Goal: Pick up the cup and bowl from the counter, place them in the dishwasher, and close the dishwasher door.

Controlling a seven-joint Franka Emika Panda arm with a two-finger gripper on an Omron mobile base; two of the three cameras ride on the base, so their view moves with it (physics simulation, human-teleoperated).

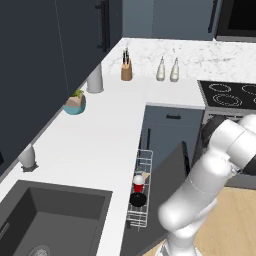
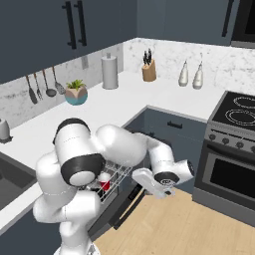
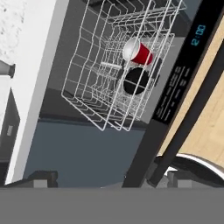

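The red cup stands upright in the dishwasher's white wire rack, and the black bowl sits right beside it. Both also show in the rack from the left base view: cup, bowl. The dark dishwasher door is tilted partway up, its control strip and black bar handle facing my hand. My gripper is open at the door's top edge, with the handle's end between its fingers. It hangs low over the floor in front of the door.
The white counter holds a teal planter, a white cylinder, a knife block and two bottles. A dark sink lies at the near left. The oven stands right of the dishwasher, above wooden floor.
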